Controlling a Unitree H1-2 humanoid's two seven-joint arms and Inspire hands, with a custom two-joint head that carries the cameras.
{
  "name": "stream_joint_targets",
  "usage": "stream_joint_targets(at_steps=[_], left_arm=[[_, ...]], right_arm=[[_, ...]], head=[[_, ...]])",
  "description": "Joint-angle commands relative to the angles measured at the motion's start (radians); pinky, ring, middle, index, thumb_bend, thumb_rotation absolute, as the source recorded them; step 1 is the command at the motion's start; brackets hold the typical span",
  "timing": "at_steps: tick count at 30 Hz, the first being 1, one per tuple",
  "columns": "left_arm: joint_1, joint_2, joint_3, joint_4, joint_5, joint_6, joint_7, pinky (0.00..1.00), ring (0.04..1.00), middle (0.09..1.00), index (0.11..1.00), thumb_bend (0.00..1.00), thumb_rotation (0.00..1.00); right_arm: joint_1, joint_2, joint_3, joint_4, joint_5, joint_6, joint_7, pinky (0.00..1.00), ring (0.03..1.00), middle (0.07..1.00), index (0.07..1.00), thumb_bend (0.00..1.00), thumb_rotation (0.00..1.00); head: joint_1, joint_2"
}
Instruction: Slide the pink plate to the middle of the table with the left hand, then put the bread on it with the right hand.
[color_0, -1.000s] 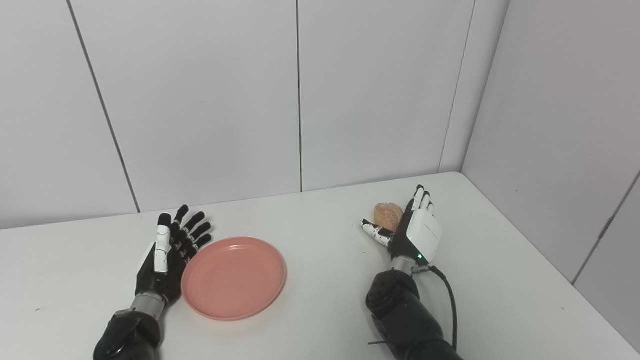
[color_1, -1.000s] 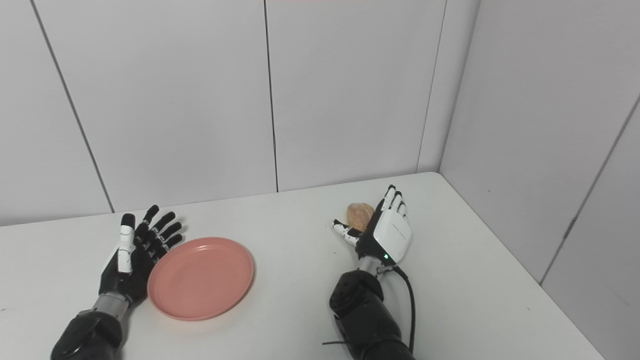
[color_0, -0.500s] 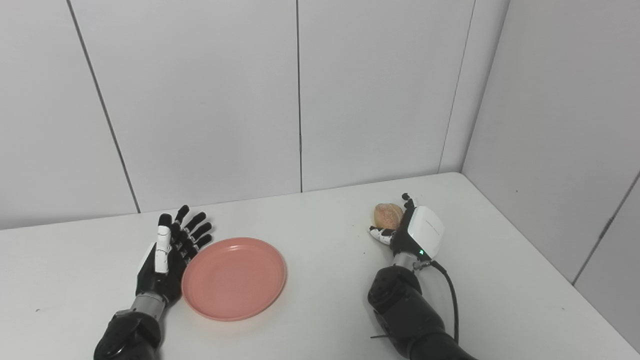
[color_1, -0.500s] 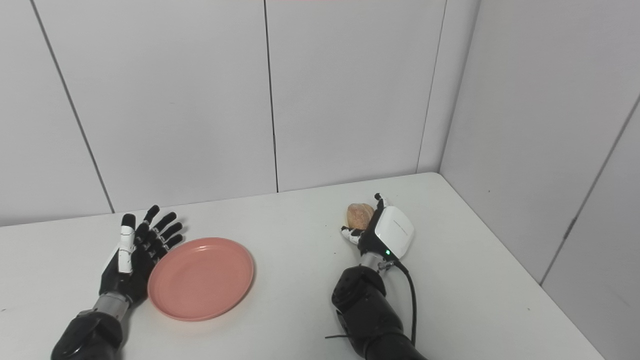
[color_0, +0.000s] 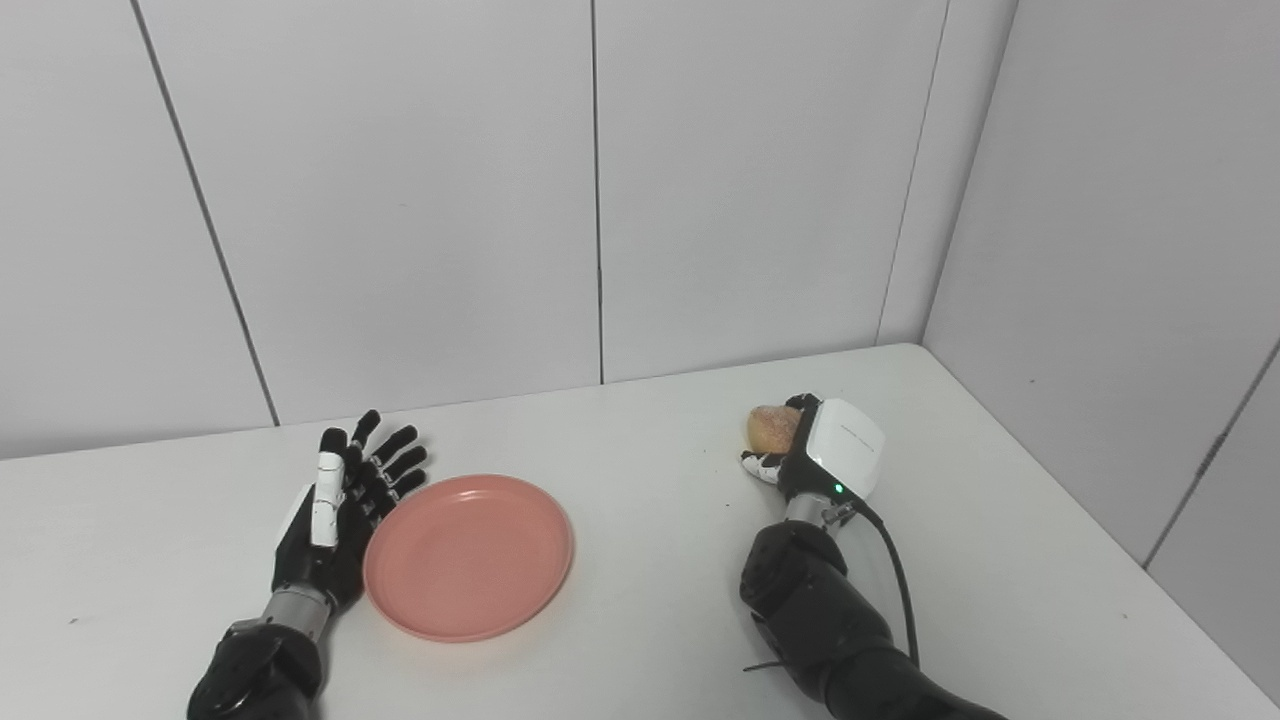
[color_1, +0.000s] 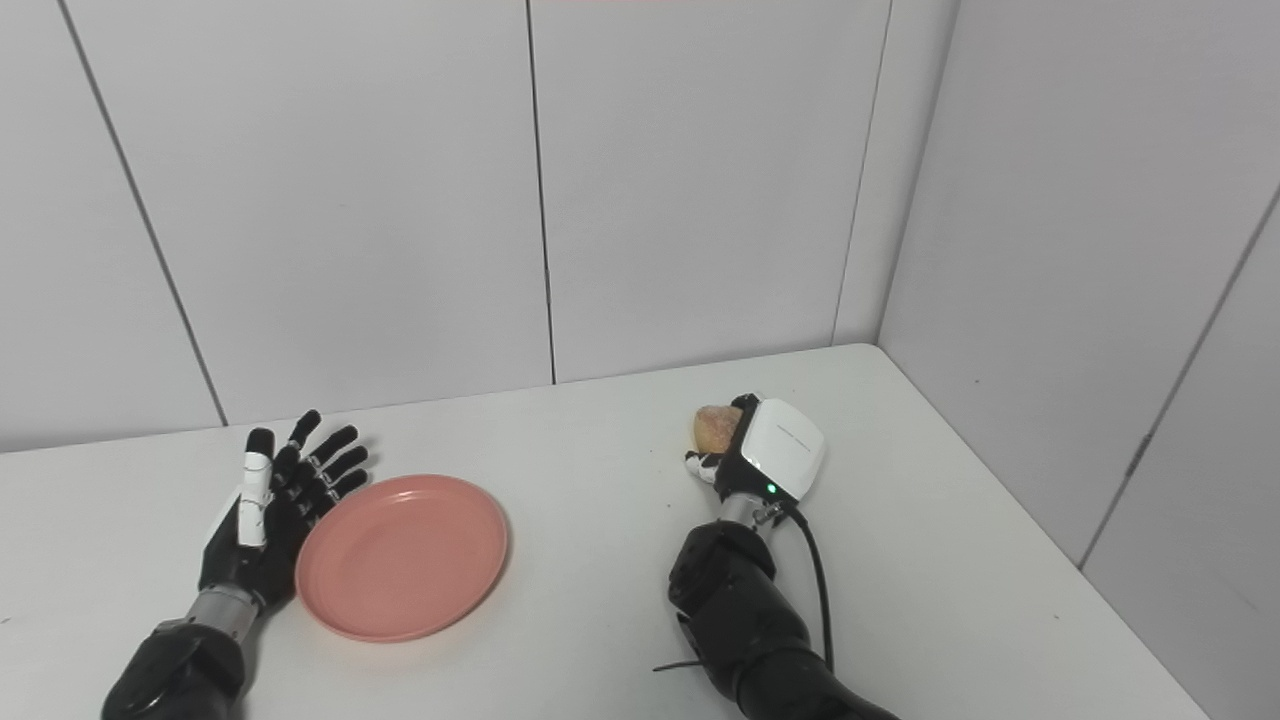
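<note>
A round pink plate (color_0: 468, 556) lies flat on the white table (color_0: 640, 600), left of centre. My left hand (color_0: 340, 520) rests open just beside the plate's left rim, palm turned toward it and fingers spread. Over on the right, the small brown bread roll (color_0: 768, 427) sits inside my right hand (color_0: 820, 455), whose fingers are curled round it. Most of the roll shows to the left of the hand; only its right edge is hidden. In the right eye view the bread (color_1: 712, 426) and right hand (color_1: 770, 462) look the same.
White wall panels (color_0: 600, 200) close off the table at the back and along the right side, meeting in the far right corner. A black cable (color_0: 895, 590) runs down from the right wrist along the forearm.
My right hand's fingers, spread beside the bread a second ago, have curled shut round it. The left hand and the plate have not moved.
</note>
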Motion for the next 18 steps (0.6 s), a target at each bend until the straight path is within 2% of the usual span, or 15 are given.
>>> stream_joint_targets(at_steps=[1,2,4,6,7,11,14,18], left_arm=[[0.049,-0.009,-0.002,0.023,0.000,-0.008,-0.009,0.88,0.866,0.880,0.991,0.89,0.94],[0.050,-0.010,-0.002,0.019,0.000,-0.004,-0.006,0.87,0.866,0.880,0.992,0.89,0.94],[0.052,-0.011,-0.003,0.011,0.002,0.003,-0.001,0.87,0.864,0.883,0.993,0.89,0.94],[0.053,-0.012,-0.005,0.007,0.005,0.005,0.003,0.87,0.861,0.882,0.992,0.89,0.93],[0.053,-0.012,-0.006,0.006,0.006,0.004,0.004,0.87,0.858,0.883,0.994,0.89,0.93],[0.052,-0.011,-0.007,0.008,0.010,0.003,0.006,0.87,0.855,0.881,0.995,0.87,0.94],[0.052,-0.012,-0.007,0.006,0.010,0.010,0.011,0.86,0.850,0.877,0.989,0.87,0.94],[0.054,-0.011,-0.011,0.002,0.011,0.008,0.013,0.86,0.848,0.875,0.988,0.86,0.95]], right_arm=[[-0.018,-0.009,0.008,-0.008,0.010,-0.009,0.036,0.47,0.546,0.615,0.528,0.63,0.07],[-0.015,-0.012,0.010,-0.015,0.013,-0.019,0.049,0.46,0.547,0.614,0.510,0.58,0.10],[-0.010,-0.018,0.011,-0.025,0.022,-0.039,0.066,0.49,0.542,0.590,0.494,0.53,0.12],[-0.006,-0.020,0.010,-0.034,0.029,-0.055,0.068,0.45,0.501,0.523,0.479,0.53,0.02],[-0.005,-0.020,0.010,-0.038,0.029,-0.059,0.065,0.39,0.458,0.499,0.486,0.53,0.01],[0.004,-0.018,0.006,-0.060,0.035,-0.090,0.054,0.35,0.426,0.492,0.484,0.53,0.00],[0.011,-0.014,-0.008,-0.086,0.050,-0.114,0.054,0.35,0.437,0.509,0.468,0.52,0.00],[0.017,-0.013,-0.013,-0.112,0.055,-0.118,0.058,0.34,0.429,0.511,0.465,0.52,0.00]], head=[[0.001,0.003],[0.002,0.004],[0.003,0.004],[0.003,0.004],[0.003,0.004],[0.004,0.005],[0.004,0.005],[0.004,0.006]])
